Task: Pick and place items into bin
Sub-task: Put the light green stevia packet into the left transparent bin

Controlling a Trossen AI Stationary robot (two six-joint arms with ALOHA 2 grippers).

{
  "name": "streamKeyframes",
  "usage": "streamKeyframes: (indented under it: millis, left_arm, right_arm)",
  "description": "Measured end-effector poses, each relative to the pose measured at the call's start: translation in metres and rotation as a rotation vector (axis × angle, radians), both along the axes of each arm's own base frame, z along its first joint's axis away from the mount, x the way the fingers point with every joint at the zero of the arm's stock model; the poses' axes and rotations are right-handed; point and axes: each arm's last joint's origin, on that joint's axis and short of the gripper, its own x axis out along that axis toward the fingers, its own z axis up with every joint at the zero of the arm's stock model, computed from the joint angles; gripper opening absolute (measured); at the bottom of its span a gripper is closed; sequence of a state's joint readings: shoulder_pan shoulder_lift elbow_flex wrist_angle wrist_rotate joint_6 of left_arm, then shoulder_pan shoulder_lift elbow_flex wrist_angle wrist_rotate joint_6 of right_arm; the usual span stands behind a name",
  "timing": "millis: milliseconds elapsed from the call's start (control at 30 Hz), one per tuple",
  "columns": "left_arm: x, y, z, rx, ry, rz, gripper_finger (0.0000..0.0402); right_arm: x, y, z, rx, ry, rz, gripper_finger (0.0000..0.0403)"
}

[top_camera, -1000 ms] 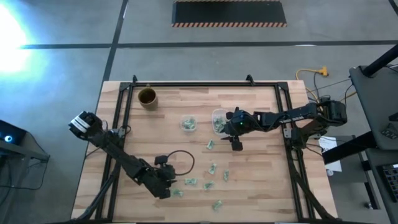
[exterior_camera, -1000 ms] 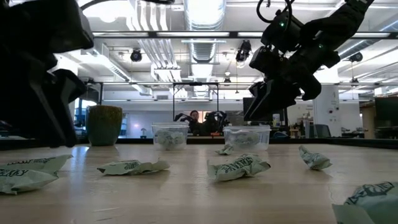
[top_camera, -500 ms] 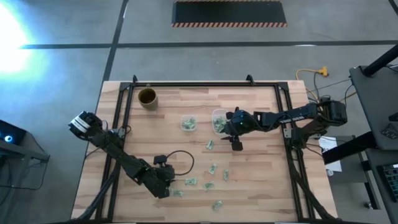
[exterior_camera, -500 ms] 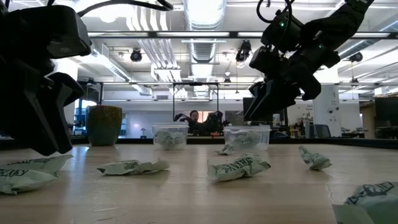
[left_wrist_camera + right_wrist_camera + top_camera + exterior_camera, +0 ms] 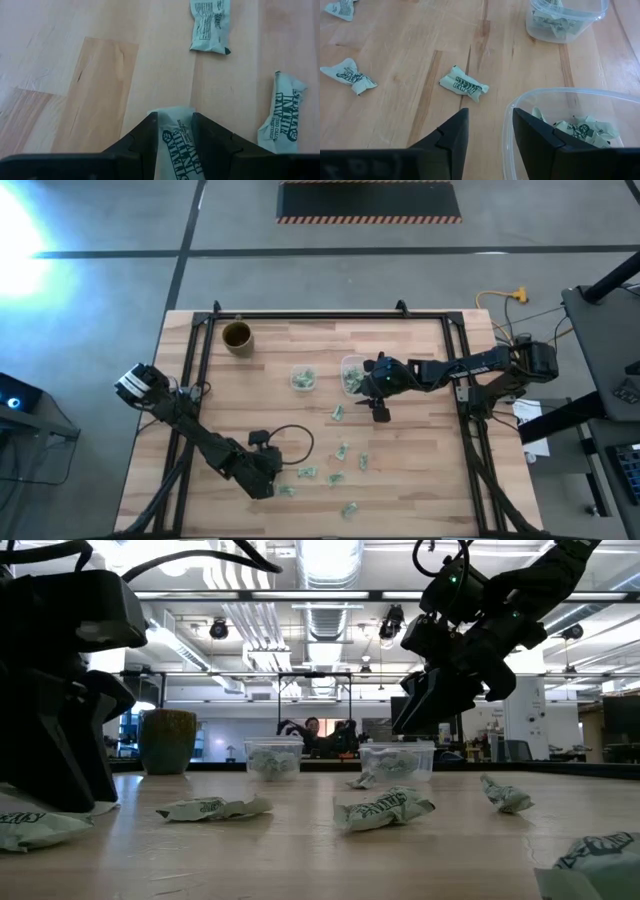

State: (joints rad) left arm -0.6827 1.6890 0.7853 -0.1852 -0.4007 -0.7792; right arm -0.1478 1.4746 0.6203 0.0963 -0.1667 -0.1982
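Wooden worktop (image 5: pixel 420 480) first, with both dark arms over it. The left tool (image 5: pixel 172 131) sits down at about seven o'clock on the worktop, its fingers (image 5: pixel 145 137) astride a green-and-white packet (image 5: pixel 176 145), one on each side of it, low against the wood. The right tool (image 5: pixel 487 131) hangs just right of centre, fingers spread with nothing between them, at the rim of the right clear tub (image 5: pixel 570 130), which has packets lying inside. A left clear tub (image 5: pixel 303 378) at its nine o'clock also holds a few. Up at eleven o'clock stands a brown cup (image 5: pixel 236 336). Loose packets (image 5: pixel 345 452) are scattered from centre down toward six o'clock, one (image 5: pixel 464 84) lying just beyond the right tool's fingers.
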Motion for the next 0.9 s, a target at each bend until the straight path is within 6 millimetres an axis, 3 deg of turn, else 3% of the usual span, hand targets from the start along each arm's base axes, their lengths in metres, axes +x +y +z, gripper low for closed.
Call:
streamKeyframes:
  millis: [167,433,900]
  left_arm:
    - [0.000,0.000,0.000,-0.001,0.002,-0.001,0.0087]
    - [0.000,0.000,0.001,0.001,0.005,-0.012,0.0006]
    - [0.012,0.010,0.021,0.184,-0.090,-0.072,0.0001]
  right_arm:
    - [0.000,0.000,0.000,0.000,0.000,0.000,0.0137]
    - [0.000,0.000,0.001,0.001,-0.007,-0.002,0.0136]
    - [0.001,0.000,0.001,0.004,-0.014,-0.006,0.0131]
